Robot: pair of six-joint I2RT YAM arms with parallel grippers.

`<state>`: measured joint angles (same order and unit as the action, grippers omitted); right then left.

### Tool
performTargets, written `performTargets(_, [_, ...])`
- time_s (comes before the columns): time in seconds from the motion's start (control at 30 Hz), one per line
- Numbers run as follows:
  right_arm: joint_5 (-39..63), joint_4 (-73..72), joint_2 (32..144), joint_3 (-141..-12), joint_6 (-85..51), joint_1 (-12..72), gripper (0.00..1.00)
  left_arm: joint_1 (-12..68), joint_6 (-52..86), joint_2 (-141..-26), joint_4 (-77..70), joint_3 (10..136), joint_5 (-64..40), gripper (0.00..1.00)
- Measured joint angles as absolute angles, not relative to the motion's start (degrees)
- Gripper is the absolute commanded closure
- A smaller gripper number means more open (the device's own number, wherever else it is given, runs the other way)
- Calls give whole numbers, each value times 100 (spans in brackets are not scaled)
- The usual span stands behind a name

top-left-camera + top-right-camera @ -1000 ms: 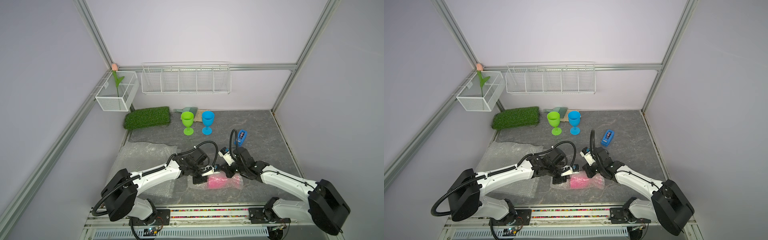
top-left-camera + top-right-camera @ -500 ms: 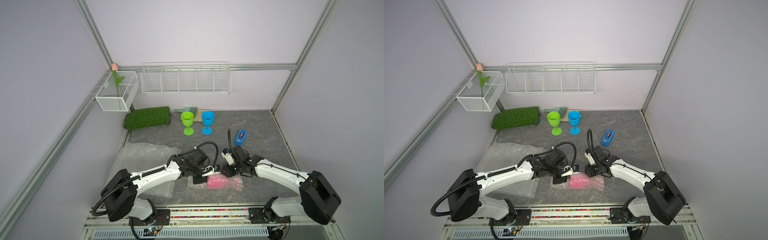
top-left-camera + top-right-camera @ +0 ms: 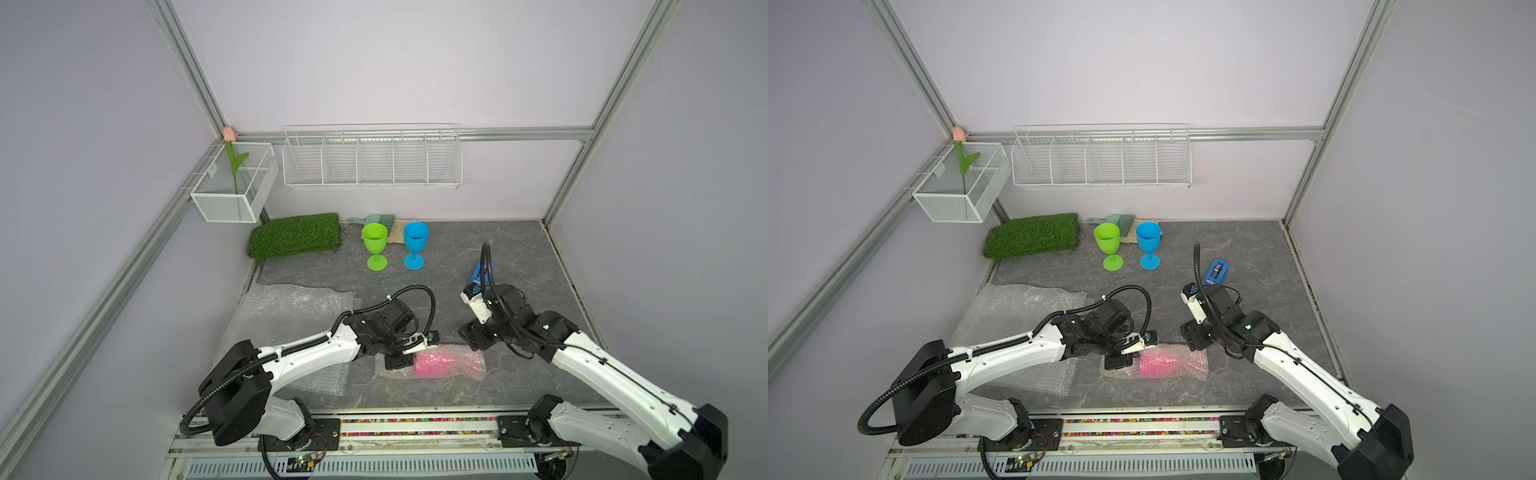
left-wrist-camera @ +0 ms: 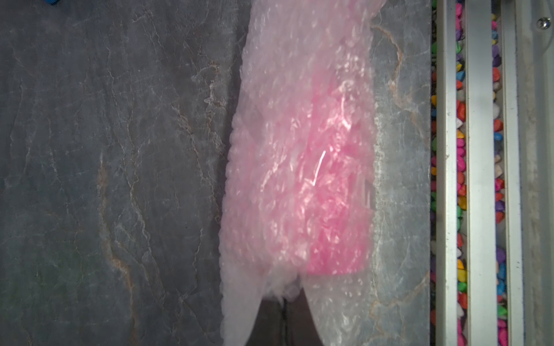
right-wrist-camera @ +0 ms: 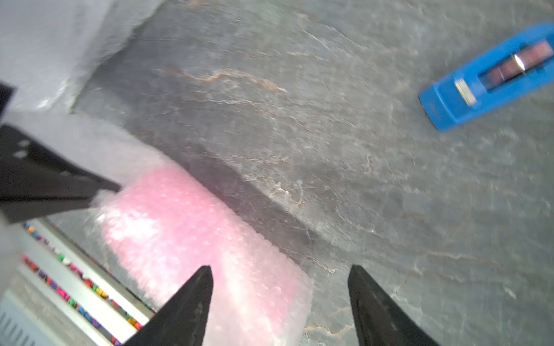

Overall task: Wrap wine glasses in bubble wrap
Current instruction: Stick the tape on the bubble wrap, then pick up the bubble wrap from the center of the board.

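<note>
Scanning left to right, what do you have on your screens?

On the left, spare bubble wrap point(image 3: 286, 316) lies flat on the table point(image 3: 519, 257), unused. At the back the green goblet point(image 3: 375, 245) and the blue goblet point(image 3: 414, 243) stand upright and bare, well apart from both arms. Nearer the front, the left gripper point(image 3: 405, 360) is pinched shut on loose plastic at one end of the roll; my left wrist view shows the film bunched right at its tips

And the pink one?

The pink goblet point(image 3: 432, 365) lies on its side near the front edge, with a bubble-wrap sheet point(image 3: 471, 362) rolled around it. The right gripper point(image 5: 280, 269) hangs by the other end of the roll, fingers spread wide with nothing between them. The tape dispenser point(image 5: 491, 78) sits near it, farther back

How do you finish this well?

My reading is that the roll needs fastening before I let go. I'd hold the left pinch firm so the film cannot spring open, but without pulling, since that could drag the goblet along the table. Then I'd send the right arm for tape. The overlap should face up for taping, though I cannot tell from these views where it lies
</note>
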<state>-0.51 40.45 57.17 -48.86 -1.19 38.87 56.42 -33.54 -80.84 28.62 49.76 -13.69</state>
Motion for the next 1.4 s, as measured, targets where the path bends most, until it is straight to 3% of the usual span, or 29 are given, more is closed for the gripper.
performTargets(0.27, [801, 4429, 5749, -4888, 1787, 4359, 25, 5645, -3271, -7714, 2550, 4584, -1372, 100])
performTargets(0.5, [1022, 4626, 6331, -4882, 2493, 4689, 29, 5642, -3245, -7575, 2486, 4462, -1350, 100])
performTargets(0.73, [921, 4552, 6707, -4871, 2672, 4683, 45, 5621, -3197, -7542, 2630, 4416, -1295, 100])
performTargets(0.97, [862, 4313, 6967, -4831, 2834, 4663, 68, 5583, -3166, -7467, 2755, 4370, -1197, 100])
performTargets(1.03, [856, 4261, 6965, -4792, 2836, 4663, 66, 5588, -3168, -7419, 2746, 4357, -1194, 100])
performTargets(1.2, [860, 4182, 6873, -4766, 2867, 4678, 42, 5603, -3168, -7264, 2580, 4241, -1181, 100])
performTargets(1.4, [1033, 4049, 6541, -4755, 2880, 4718, 37, 5640, -3157, -6943, 2200, 4058, -1192, 100])
